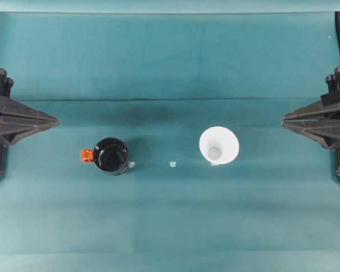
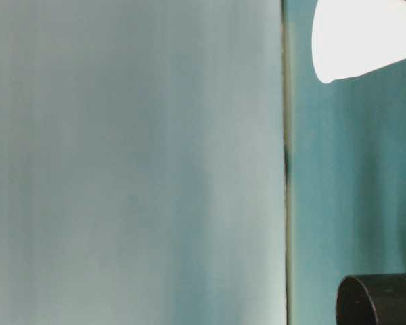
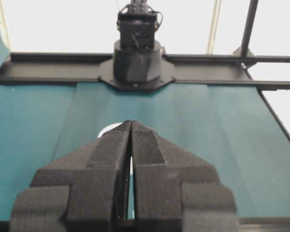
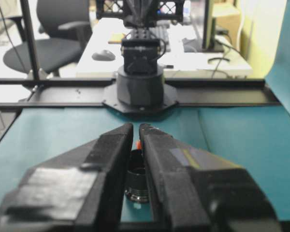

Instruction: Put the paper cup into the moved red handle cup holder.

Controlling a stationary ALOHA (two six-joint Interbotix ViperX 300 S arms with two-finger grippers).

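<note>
Paper cup (image 1: 219,145) upright, well apart from right hand (image 1: 285,120), closed

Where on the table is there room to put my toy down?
Lots of bare cloth lies nearer and farther than the two cups. Between the black holder and white paper cup there's a gap, holding one tiny white scrap.

Overhead view. The paper cup (image 1: 219,145) stood right of centre on the teal cloth (image 1: 170,68); the red handle cup holder (image 1: 111,156) stood left of centre, well apart, handle pointing left. Grippers rested closed at left edge (image 1: 55,120) and right edge (image 1: 284,118).
</note>
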